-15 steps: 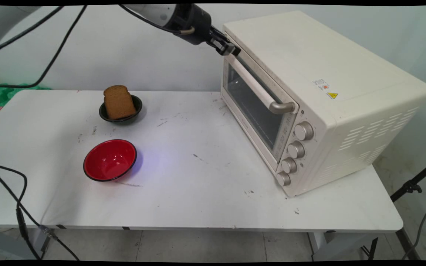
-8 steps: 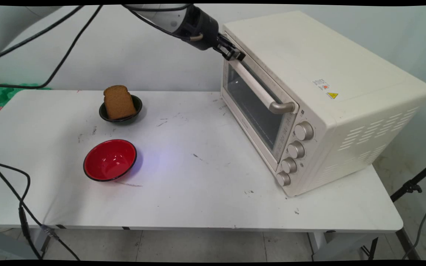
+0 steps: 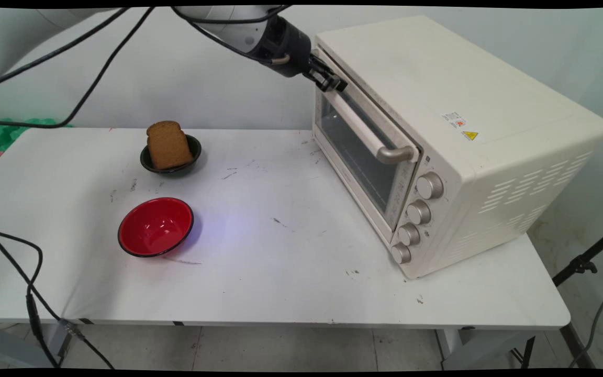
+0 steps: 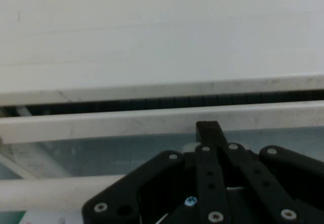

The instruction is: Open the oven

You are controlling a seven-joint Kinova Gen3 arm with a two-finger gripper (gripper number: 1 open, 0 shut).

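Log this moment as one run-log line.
black two-finger gripper: shut, at top edge of cream toaster oven's glass door | door: slightly ajar | brown bread slice: in black bowl

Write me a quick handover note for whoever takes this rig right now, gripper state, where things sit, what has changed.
Gripper: fingers together, tips pressed at the top edge of the oven door, above its handle.
Toaster oven: on the table's right side; a dark gap shows along the door's top edge, so it stands slightly ajar; a second ago it looked flush.
Bread slice: leaning in the small black bowl, far left.
Red bowl: nearer, with nothing in it.
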